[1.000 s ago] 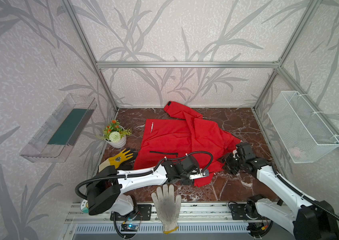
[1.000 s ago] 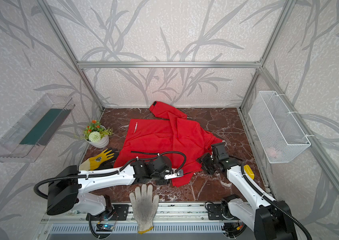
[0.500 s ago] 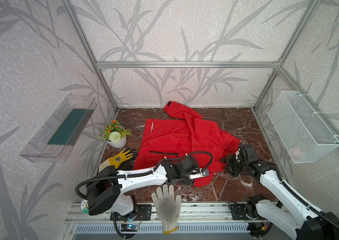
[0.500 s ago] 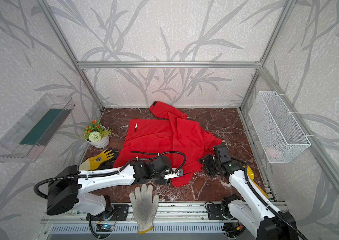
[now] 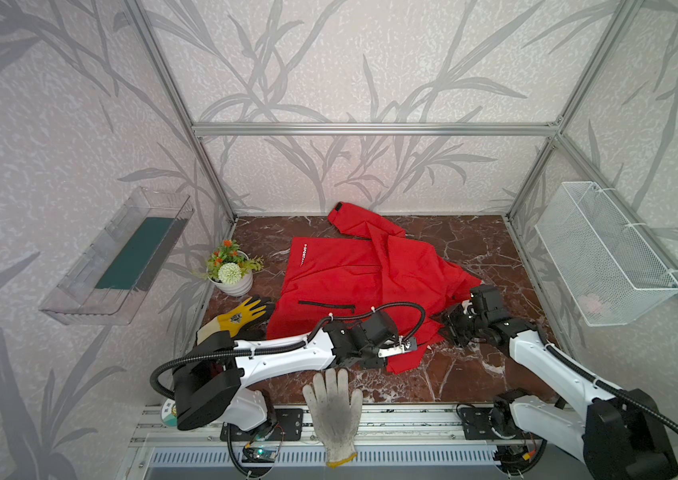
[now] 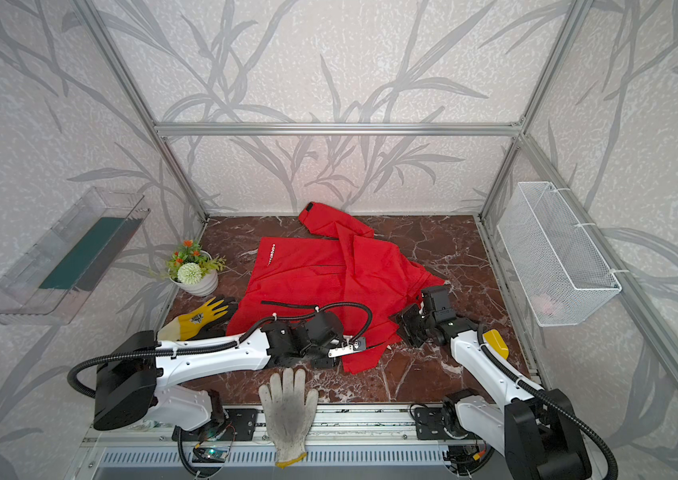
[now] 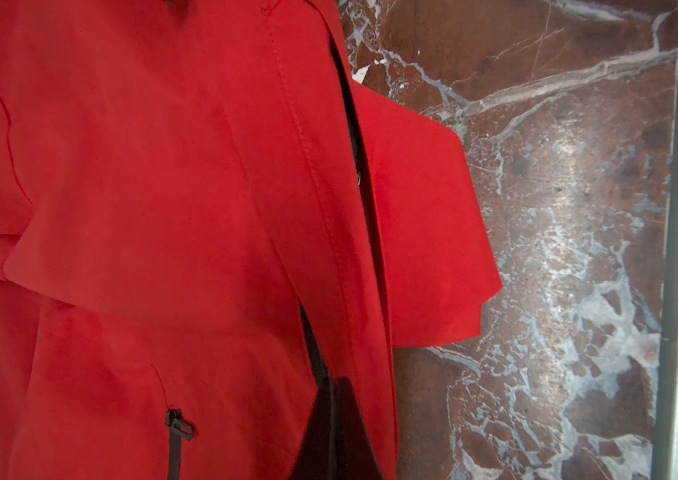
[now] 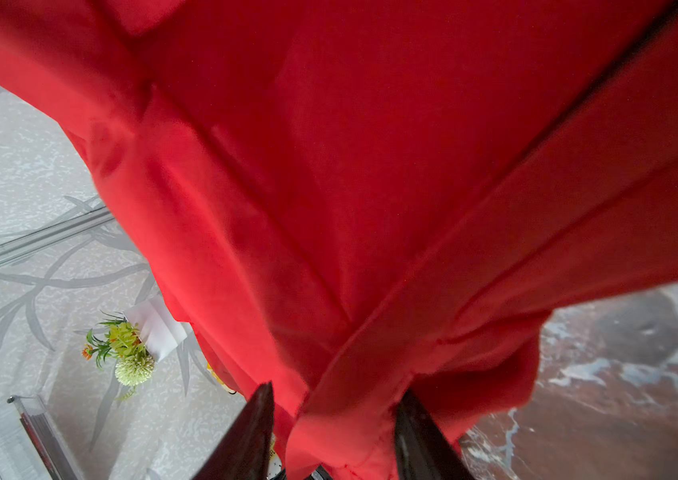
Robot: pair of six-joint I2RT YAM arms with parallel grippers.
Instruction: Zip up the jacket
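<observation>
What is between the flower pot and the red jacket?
Nothing but bare marble tabletop; both top views show that gap between the pot and the jacket.

Both top views looked steeply down from high at the front, sharing the whole marble floor [image 5: 474, 249]. Each wrist camera sat close to the jacket [image 7: 142, 208] — red filled most of each frame.

- A jacket [image 5: 349, 274] is lying spread across the middle of the table [image 5: 474, 249].
- A potted plant [image 5: 231, 270] is standing to its left, by the left wall.
- A work glove [image 5: 241, 316] is lying in front of the plant, just beside the jacket's near-left corner.
- A knit glove [image 5: 335, 409] is lying over the table's front edge.
- The left gripper [image 5: 407, 345] is sitting at the jacket's near hem, and the right gripper [image 5: 451, 328] at its right edge.
- A tray [image 5: 121, 257] is hanging on the left wall, and a wire basket [image 5: 603, 257] on the right.
</observation>
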